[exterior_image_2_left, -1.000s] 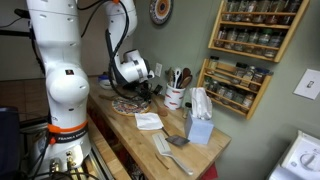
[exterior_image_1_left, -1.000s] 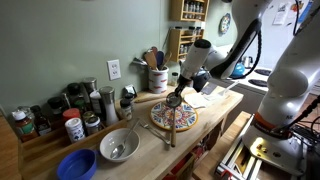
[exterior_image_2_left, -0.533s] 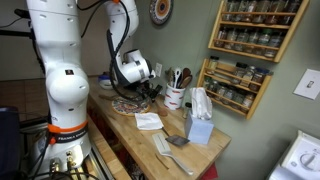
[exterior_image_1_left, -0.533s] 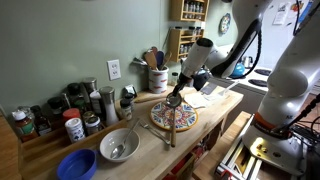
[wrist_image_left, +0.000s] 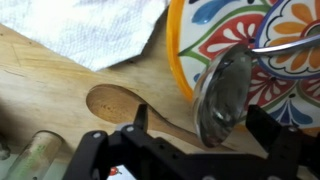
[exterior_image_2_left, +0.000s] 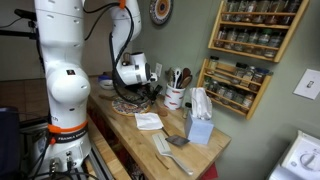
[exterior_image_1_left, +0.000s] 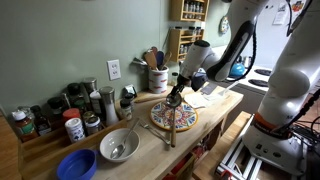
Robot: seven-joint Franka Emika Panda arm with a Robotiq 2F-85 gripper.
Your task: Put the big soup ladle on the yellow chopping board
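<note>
Above patterned plate (wrist_image_left: 215, 18), claw (wrist_image_left: 200, 112) spread wide; big soup ladle (wrist_image_left: 225, 90) over rim

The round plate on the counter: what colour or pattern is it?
The plate has a multicoloured painted pattern with an orange rim; the wrist view shows it best.

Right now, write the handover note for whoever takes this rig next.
Hand: open, hovering low over the big soup ladle, holding nothing.
Ladle: bowl rests at the rim of the patterned plate, handle running across the plate.
Yellow chopping board: not seen in any view; the ladle is not on it.
Wooden spoon lies close to the ladle bowl; don't grab it.
Done: ladle gripped and released on the plate.
Left: lift the empty hand away from the ladle.
</note>
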